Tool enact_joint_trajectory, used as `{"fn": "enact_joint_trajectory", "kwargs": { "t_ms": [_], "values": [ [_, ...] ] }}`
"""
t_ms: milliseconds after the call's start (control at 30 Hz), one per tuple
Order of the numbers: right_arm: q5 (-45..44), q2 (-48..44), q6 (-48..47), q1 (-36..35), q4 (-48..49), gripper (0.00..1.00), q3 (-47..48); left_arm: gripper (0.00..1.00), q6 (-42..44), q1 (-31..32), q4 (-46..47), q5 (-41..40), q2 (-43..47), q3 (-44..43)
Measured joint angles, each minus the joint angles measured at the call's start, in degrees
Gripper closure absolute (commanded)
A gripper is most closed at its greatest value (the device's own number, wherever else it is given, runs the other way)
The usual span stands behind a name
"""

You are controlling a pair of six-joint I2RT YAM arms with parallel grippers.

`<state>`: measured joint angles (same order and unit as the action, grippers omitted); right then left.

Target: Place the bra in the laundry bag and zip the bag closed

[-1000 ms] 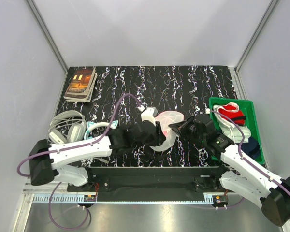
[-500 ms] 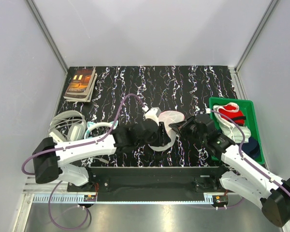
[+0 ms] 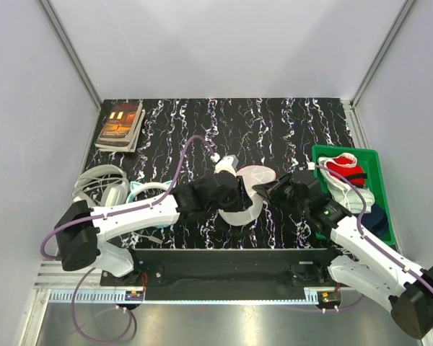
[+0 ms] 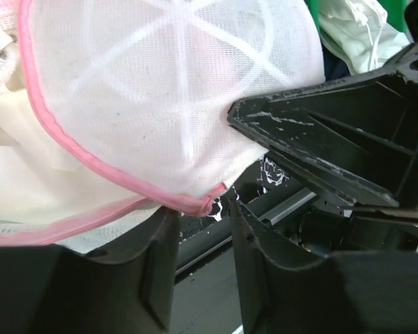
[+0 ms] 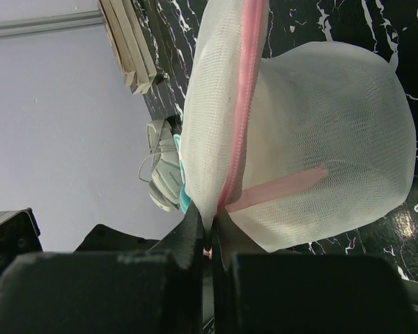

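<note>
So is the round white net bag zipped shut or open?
Open. In the right wrist view the laundry bag has two mesh halves standing apart, their pink zip edges not joined.

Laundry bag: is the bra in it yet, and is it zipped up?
Not finished. The cream bra shows inside the laundry bag. In hand: the right gripper is shut on the bag's pink trim, holding one half up, and the left gripper is open beside that edge. Left: the halves gape apart, so the zip is not closed.
</note>
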<state>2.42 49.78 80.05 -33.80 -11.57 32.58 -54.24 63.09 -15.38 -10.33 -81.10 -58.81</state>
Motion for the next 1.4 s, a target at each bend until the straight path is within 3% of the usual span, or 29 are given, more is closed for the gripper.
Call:
{"fn": "enact_joint_trajectory", "kwargs": {
  "t_ms": [200,367,500,767,1200,1400],
  "values": [
    [0.0,0.0,0.0,0.0,-0.2,1.00,0.0,0.74,0.2,-0.1,-0.9,-0.2,-1.2,-1.5],
    [-0.3,0.0,0.0,0.0,-0.3,1.00,0.1,0.88,0.3,-0.2,-1.5,-0.6,-1.6,-2.0],
    [-0.3,0.0,0.1,0.0,-0.3,1.00,0.1,0.92,0.4,-0.3,-1.5,-0.6,-1.6,-2.0],
    [-0.6,0.0,0.2,0.0,-0.3,1.00,0.1,0.70,0.6,-0.9,-0.1,1.1,-1.5,-1.2],
    [-0.9,0.0,0.2,0.0,-0.4,1.00,0.1,0.75,0.2,-1.3,6.2,6.4,1.4,3.5],
    [-0.9,0.0,0.2,0.0,-0.4,1.00,0.1,0.58,-0.3,-1.3,6.5,7.4,1.7,3.5]
  ]
}}
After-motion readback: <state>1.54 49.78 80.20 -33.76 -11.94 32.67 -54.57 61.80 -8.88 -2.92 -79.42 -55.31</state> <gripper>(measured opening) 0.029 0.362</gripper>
